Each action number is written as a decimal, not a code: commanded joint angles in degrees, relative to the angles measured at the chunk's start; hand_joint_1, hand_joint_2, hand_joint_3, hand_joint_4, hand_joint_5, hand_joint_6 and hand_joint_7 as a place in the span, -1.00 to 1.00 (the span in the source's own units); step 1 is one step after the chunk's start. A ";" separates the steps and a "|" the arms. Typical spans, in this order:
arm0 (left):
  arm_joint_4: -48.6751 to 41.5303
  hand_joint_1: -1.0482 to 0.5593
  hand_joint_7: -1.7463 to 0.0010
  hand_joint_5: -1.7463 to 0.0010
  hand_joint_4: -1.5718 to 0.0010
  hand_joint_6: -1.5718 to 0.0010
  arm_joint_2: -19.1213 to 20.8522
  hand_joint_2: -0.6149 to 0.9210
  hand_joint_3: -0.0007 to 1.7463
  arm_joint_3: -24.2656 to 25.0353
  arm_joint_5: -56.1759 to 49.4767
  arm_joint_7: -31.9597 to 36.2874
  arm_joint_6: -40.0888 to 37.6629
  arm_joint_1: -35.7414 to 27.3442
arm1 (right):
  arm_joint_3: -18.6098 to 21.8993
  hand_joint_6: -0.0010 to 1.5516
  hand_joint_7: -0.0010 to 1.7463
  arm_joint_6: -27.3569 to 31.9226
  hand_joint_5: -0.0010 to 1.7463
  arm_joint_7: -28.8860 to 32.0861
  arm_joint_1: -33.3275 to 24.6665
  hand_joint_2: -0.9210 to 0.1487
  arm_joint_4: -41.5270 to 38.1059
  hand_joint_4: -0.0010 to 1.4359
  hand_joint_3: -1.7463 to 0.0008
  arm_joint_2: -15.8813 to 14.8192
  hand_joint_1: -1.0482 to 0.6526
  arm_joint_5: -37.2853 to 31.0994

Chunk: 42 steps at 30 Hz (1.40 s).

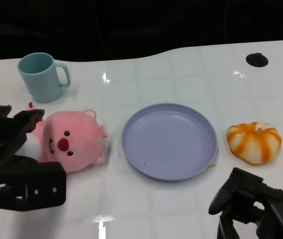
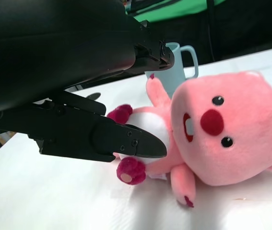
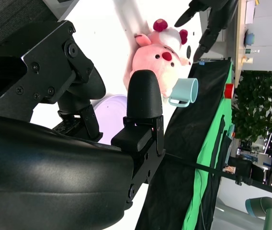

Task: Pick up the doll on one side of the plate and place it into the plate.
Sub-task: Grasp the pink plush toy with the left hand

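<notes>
left hand at the doll, no grip yet

while the pink doll (image 1: 74,141) lies on its back on the table (image 1: 181,74), just left of the plate (image 1: 169,140) and toward the table's left edge, it is not lifted. the left wrist view shows its body and dark pink feet nearest the left hand (image 1: 12,159), head toward the plate. that hand's fingers (image 2: 131,143) are spread, one tip at or just short of the doll's belly and another above it; i cannot tell whether they touch. nothing is held. the plate is bare, its near rim just beside the doll's ear.

the right hand (image 1: 256,209) sits at the table's near right corner, fingers apart, holding nothing, well apart from the doll.

further out: a teal mug (image 1: 42,77) behind the doll near the far left edge, and an orange-striped plush (image 1: 254,142) just right of the plate.

risks, as judged: the soft body may compress and slip from a shallow pinch; the heavy head could swing and tip out on the rim; a wide sweep could knock the mug.
</notes>
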State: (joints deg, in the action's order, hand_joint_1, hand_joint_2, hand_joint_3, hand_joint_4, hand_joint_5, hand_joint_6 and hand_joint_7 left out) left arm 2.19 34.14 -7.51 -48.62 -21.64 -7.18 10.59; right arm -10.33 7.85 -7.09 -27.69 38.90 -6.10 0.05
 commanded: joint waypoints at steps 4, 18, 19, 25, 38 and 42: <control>-9.76 -0.61 0.99 0.92 0.92 0.78 0.87 0.98 -0.99 -3.87 0.34 0.61 1.67 4.98 | 0.14 -0.21 0.77 0.79 1.00 0.31 -0.50 -0.08 1.18 0.01 -0.58 -0.26 0.34 -0.09; -36.21 -0.30 0.97 0.90 0.64 0.61 -3.28 0.99 -1.00 -11.45 4.44 4.39 5.33 16.25 | 0.14 -0.21 0.76 0.89 1.00 0.28 -0.70 -0.08 1.36 0.00 -0.57 -0.41 0.34 0.06; -37.78 -0.29 0.97 0.91 0.60 0.57 -3.65 0.99 -1.00 -11.80 4.70 5.02 5.42 16.73 | 0.16 -0.21 0.76 1.03 1.00 0.27 -0.68 -0.08 1.41 0.00 -0.57 -0.40 0.33 0.12; -48.45 -0.05 0.87 0.67 -0.23 -0.16 -4.64 1.00 -0.96 -14.88 4.91 11.15 10.34 19.38 | 0.10 -0.20 0.76 1.41 1.00 0.40 -0.49 -0.08 1.51 0.00 -0.58 -0.37 0.33 -0.06; -57.74 -0.01 -0.12 -0.82 0.11 -0.06 -4.70 1.00 -0.61 -16.52 7.09 26.56 18.91 20.52 | -0.15 -0.20 0.76 1.32 1.00 0.47 -0.48 -0.07 1.42 0.01 -0.59 -0.31 0.33 -0.15; -57.87 0.05 -0.96 -0.99 -0.04 0.14 -4.87 0.97 -0.55 -15.54 8.77 32.52 20.62 19.86 | -0.14 -0.20 0.76 1.24 1.00 0.44 -0.45 -0.07 1.27 0.01 -0.58 -0.32 0.33 -0.07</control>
State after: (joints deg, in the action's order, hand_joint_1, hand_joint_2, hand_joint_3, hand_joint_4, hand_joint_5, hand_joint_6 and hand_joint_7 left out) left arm -54.22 29.45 -22.59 -39.77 10.78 13.27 32.87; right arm -10.78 9.23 -6.79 -28.01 39.88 -6.20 -0.08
